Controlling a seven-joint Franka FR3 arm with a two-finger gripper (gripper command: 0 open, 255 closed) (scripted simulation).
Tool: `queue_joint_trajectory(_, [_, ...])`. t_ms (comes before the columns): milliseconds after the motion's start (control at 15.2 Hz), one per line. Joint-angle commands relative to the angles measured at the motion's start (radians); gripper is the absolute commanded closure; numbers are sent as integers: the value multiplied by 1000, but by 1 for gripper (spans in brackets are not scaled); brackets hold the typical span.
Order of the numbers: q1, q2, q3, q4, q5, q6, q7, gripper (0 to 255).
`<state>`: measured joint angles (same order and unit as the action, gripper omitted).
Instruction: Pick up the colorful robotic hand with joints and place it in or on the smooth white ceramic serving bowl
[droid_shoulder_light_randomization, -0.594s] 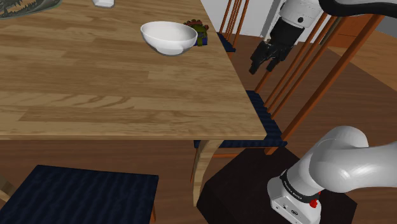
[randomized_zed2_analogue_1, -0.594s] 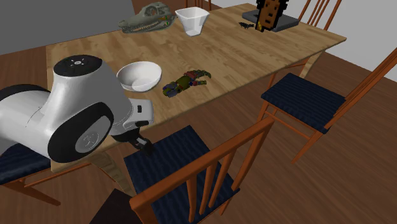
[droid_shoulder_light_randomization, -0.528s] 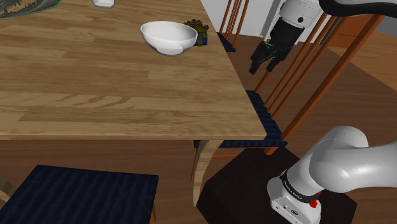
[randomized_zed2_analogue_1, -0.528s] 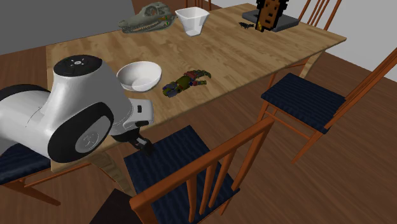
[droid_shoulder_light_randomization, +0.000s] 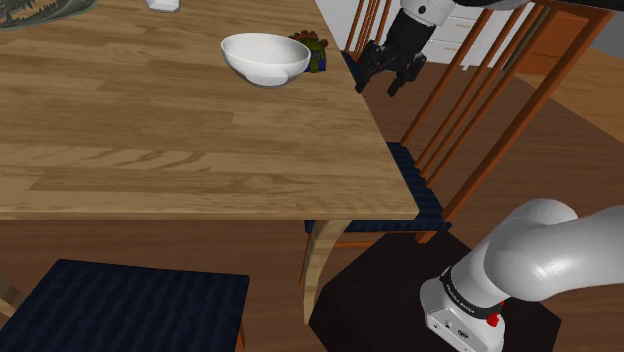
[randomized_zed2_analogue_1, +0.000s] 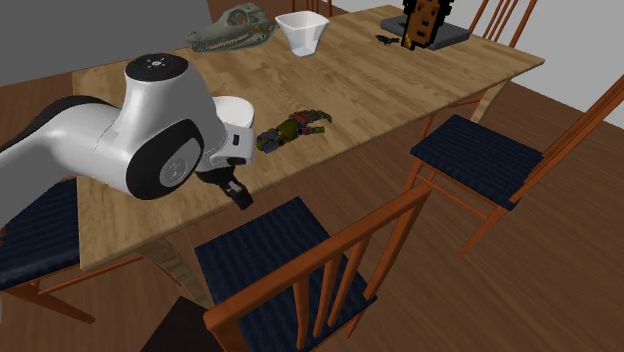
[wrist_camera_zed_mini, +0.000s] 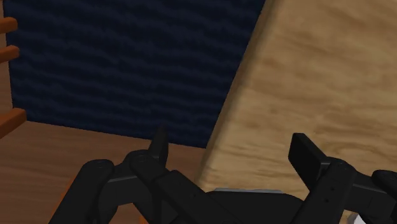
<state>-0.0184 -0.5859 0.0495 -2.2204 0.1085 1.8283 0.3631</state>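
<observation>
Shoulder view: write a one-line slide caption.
Open black claw hovers off the light wooden table edge, near the smooth white bowl with the colourful jointed robotic hand beside it.

text: none legible | arm base band (droid_shoulder_light_randomization: 462, 294): lettering, perhaps, unreadable

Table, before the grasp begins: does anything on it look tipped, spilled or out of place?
Nothing stands out. The white bowl sits upright, and the colourful robotic hand lies flat beside it on the table; no spill shows.
</observation>
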Motion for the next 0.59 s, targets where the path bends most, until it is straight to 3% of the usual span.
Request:
queue_joint_trajectory(0, [-12, 69, 17, 57, 9, 33, 60, 0])
queue_joint_trajectory(528, [-60, 331, 55, 314, 4, 116, 277, 0])
